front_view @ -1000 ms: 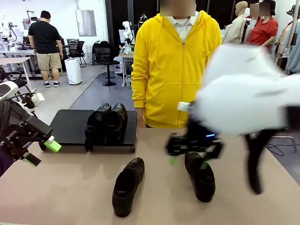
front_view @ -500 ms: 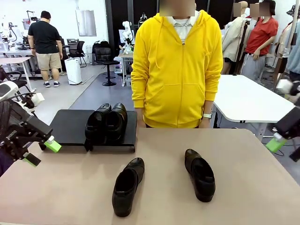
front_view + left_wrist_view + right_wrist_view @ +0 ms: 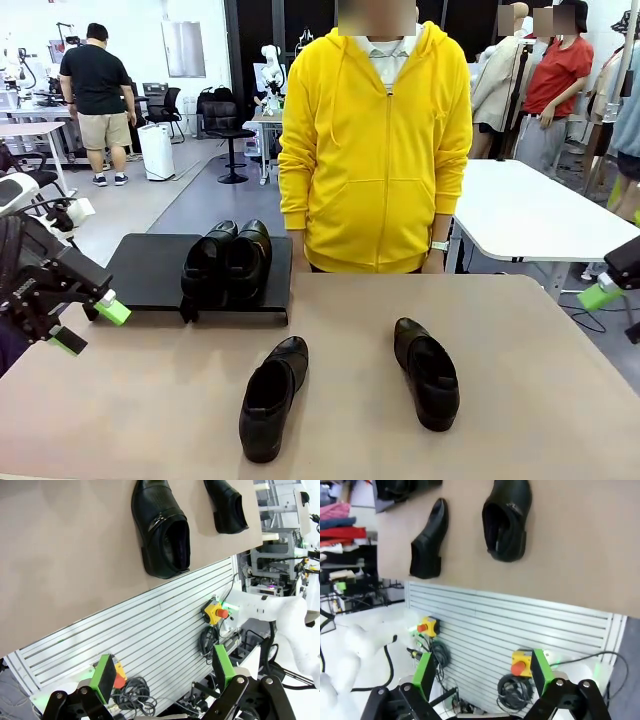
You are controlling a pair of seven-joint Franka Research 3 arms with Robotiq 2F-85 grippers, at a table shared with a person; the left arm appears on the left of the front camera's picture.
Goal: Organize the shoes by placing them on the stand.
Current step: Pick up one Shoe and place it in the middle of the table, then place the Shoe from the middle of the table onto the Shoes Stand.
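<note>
Now two shoes [image 3: 227,262] sit side by side on the right part of the black stand [image 3: 145,268], at the middle left of the front view. On the tan table [image 3: 540,400], one shoe [image 3: 270,398] lies low in the middle and the other shoe [image 3: 428,373] lies to its right. The left gripper [image 3: 90,327] hangs at the left edge, jaws wide apart and empty. The right gripper [image 3: 482,672], low in its wrist view, is wide apart and empty too.
</note>
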